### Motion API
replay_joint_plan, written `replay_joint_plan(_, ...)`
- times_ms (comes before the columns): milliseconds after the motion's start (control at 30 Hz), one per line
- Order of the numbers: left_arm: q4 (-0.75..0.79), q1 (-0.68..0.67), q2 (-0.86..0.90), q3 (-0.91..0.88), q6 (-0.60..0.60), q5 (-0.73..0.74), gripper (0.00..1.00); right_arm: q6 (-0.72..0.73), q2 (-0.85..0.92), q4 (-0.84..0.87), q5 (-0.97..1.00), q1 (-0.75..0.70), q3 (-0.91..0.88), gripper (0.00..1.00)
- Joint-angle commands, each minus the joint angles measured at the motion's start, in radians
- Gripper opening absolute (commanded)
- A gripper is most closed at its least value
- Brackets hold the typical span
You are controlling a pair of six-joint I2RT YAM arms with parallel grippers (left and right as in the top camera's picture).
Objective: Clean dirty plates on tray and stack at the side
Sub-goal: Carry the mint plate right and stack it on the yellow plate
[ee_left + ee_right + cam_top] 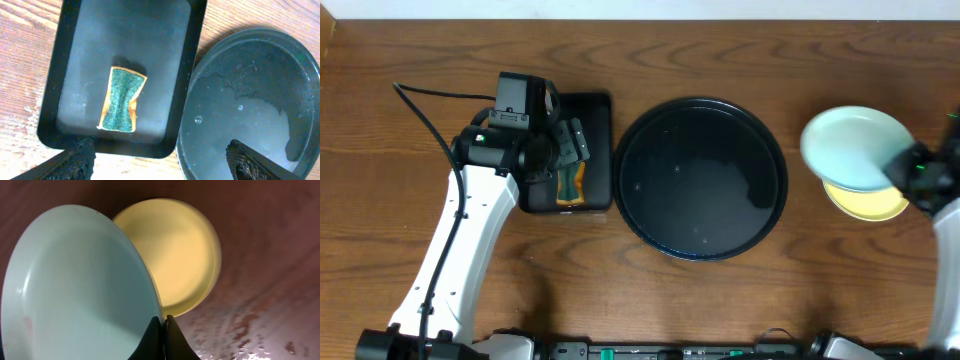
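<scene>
The round black tray (700, 180) lies mid-table with no plates on it, only wet spots; it also shows in the left wrist view (250, 100). My right gripper (912, 172) is shut on the rim of a pale mint-blue plate (850, 145) and holds it tilted above a pale yellow plate (872, 206) that lies on the table right of the tray. The right wrist view shows the jaws (162, 325) pinching the mint plate (75, 280) over the yellow plate (185, 250). A third plate is not in view. My left gripper (565, 150) is open and empty (160, 165).
A rectangular black tray (595, 110) left of the round tray holds a green and orange sponge (568, 185), also in the left wrist view (122, 100) on that tray (135, 40). The brown wooden table (770, 310) looks wet near the plates.
</scene>
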Motion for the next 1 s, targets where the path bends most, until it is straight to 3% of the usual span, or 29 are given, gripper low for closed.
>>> replay_joint_plan(0,-0.003,0.005,0.002,0.016,0.010,0.009,0.85,-0.025,0.073,0.010,-0.075,-0.094,0.006,0.01)
replay_joint_plan(367,-0.003,0.005,0.002,0.016,0.010,0.009,0.85,-0.064,0.302,0.069,-0.066,-0.190,0.006,0.01)
replay_joint_plan(433,-0.003,0.005,0.002,0.016,0.010,0.009,0.85,-0.131,0.296,0.112,-0.145,-0.190,0.006,0.18)
replay_joint_plan(500,-0.003,0.005,0.002,0.016,0.010,0.009,0.85,-0.216,0.264,0.159,-0.309,-0.190,0.006,0.32)
replay_joint_plan(567,-0.003,0.005,0.002,0.016,0.010,0.009,0.85,-0.228,0.212,0.187,-0.441,-0.187,0.006,0.39)
replay_joint_plan(800,-0.003,0.005,0.002,0.016,0.010,0.009,0.85,-0.296,-0.071,0.148,-0.581,-0.088,0.006,0.45)
replay_joint_plan(967,-0.003,0.005,0.002,0.016,0.010,0.009,0.85,-0.348,-0.269,0.047,-0.581,0.098,0.006,0.48)
